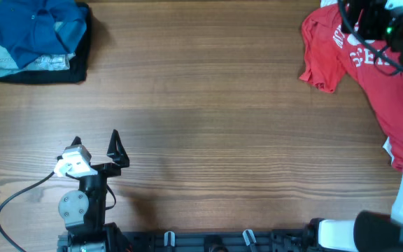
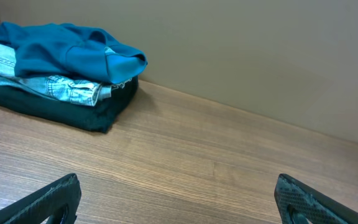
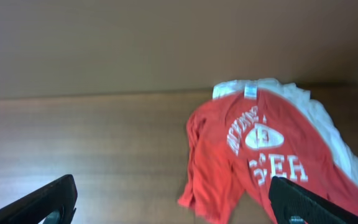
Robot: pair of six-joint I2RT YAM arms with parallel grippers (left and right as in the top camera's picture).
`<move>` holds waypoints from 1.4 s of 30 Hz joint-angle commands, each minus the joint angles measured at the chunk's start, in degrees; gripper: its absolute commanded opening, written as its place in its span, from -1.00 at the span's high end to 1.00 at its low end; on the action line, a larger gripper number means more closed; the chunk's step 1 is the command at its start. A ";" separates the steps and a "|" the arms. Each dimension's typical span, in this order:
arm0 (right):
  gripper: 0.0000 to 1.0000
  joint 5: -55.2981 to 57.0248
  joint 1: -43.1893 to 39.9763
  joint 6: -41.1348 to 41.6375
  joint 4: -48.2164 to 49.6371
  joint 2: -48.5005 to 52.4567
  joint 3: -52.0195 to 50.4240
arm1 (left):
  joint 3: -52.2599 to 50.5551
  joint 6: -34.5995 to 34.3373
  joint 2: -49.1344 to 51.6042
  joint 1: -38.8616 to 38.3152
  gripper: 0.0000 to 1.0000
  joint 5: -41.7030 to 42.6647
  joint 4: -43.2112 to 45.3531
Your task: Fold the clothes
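Wood-grain table (image 1: 208, 105), matte brown, with long straight plank lines.

Dark blue shirt (image 2: 67, 50): soft knit, crumpled in a lump with rounded folds. It sits on top of a stack at the far left corner of the table. Under it are folded pale denim jeans (image 2: 67, 87) with a faded wash and a stitched seam showing, then a folded black garment (image 2: 73, 109), a flat, thick slab.

Red T-shirt (image 3: 260, 168): thin jersey, rumpled, lying at the far right of the table and trailing down its right edge. White print: "13" inside a white oval, an arc of letters above it (too blurred to read), and a lower row ending "EH". White fabric shows at the neck and along one side, and there is a small pale tag at the collar.

Left tool (image 1: 95, 143): black fingers with a woven carbon look, spread wide and holding nothing, low over bare table near the front left.

Right tool (image 3: 173, 208): black fingers spread wide and holding nothing, high above the red T-shirt.
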 commanded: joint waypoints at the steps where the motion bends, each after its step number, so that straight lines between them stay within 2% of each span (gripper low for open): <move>1: -0.99 0.72 1.81 1.09 3.58 -10.05 -12.35 | -0.55 -0.33 -0.50 0.07 -1.00 -0.55 0.09; 4: -0.99 -3.89 2.80 2.08 25.00 -22.40 -35.87 | -0.55 -0.33 -0.50 0.07 -0.99 -0.55 0.09; 6: -0.99 -6.12 3.08 1.92 34.03 -26.86 -45.18 | -0.55 -0.33 -0.50 0.07 -1.00 -0.55 0.09; 7: -1.00 -8.39 3.39 1.99 40.74 -30.75 -53.09 | -0.55 -0.33 -0.50 0.07 -1.00 -0.55 0.09; 11: -1.00 -11.98 7.08 2.29 59.56 -40.89 -73.61 | -0.55 -0.33 -0.50 0.07 -0.99 -0.55 0.09; 14: -1.00 -7.43 12.46 2.45 69.09 -48.46 -85.22 | -0.55 -0.33 -0.50 0.07 -1.00 -0.55 0.09; 20: -1.00 6.97 18.34 8.33 68.04 -63.23 -95.25 | -0.55 -0.33 -0.50 0.07 -1.00 -0.55 0.09; 26: -0.99 6.03 18.32 8.26 65.66 -73.42 -103.32 | -0.55 -0.33 -0.50 0.07 -1.00 -0.55 0.09; 34: -0.99 5.16 18.34 8.28 51.52 -82.20 -103.23 | -0.55 -0.33 -0.50 0.07 -1.00 -0.55 0.11; 39: -0.99 5.18 18.34 7.87 51.04 -87.84 -103.23 | -0.55 -0.33 -0.50 0.07 -1.00 -0.55 0.09; 42: -0.99 5.16 18.36 7.89 50.95 -87.84 -103.23 | -0.55 -0.33 -0.50 0.07 -1.00 -0.55 0.09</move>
